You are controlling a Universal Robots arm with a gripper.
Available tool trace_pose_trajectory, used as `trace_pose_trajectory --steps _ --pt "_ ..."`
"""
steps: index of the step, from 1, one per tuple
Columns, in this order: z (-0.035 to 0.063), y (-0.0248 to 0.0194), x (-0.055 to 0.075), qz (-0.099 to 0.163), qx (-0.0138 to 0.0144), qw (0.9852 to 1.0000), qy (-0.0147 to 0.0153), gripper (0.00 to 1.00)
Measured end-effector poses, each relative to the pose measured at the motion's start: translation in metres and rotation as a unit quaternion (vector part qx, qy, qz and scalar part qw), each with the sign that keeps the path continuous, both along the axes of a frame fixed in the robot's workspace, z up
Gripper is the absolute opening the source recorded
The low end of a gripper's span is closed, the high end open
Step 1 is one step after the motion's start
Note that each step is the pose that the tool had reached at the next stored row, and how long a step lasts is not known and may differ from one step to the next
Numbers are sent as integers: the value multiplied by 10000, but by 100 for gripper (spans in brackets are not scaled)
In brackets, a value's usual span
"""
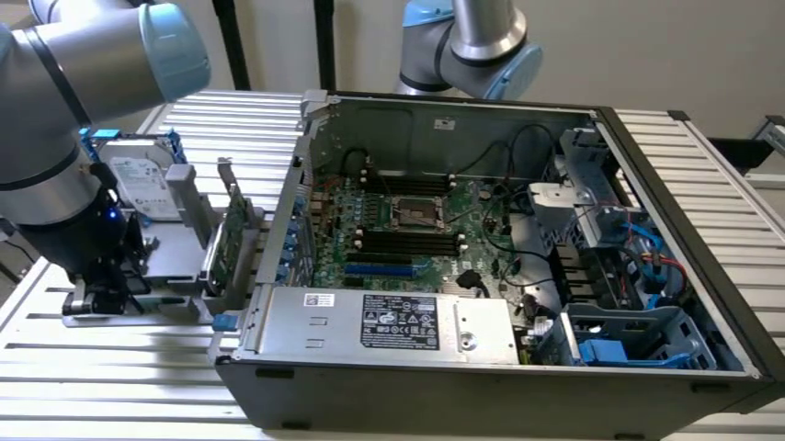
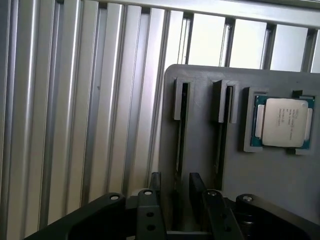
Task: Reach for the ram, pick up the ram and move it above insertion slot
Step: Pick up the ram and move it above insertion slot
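Down low with the gripper, jaws parted, holding nothing, straddling the near end of the ram: edge-on in its tray slot, stretching straight ahead. Farther out, a second slot, then a CPU.

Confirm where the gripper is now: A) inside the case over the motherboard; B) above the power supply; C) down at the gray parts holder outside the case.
C: the gripper sits low at the gray parts holder on the exterior view's left, outside the open computer case.
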State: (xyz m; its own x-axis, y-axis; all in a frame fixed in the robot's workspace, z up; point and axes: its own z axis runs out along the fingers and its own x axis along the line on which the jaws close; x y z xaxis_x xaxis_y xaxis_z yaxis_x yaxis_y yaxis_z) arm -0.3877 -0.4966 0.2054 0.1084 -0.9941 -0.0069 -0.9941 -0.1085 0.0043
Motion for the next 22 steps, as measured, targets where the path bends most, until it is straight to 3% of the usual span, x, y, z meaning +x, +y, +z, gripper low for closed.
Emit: trace_pose_trajectory --steps 6,18,19,20,22 --pt "-65 20 -6 1 8 10000 3 36" --pt "-107 58 -17 0 9 10000 48 36" --pt "-107 58 -17 0 9 10000 51 28" --pt "-107 58 -17 0 9 10000 52 28" --pt "-109 59 -17 0 10 10000 52 16"
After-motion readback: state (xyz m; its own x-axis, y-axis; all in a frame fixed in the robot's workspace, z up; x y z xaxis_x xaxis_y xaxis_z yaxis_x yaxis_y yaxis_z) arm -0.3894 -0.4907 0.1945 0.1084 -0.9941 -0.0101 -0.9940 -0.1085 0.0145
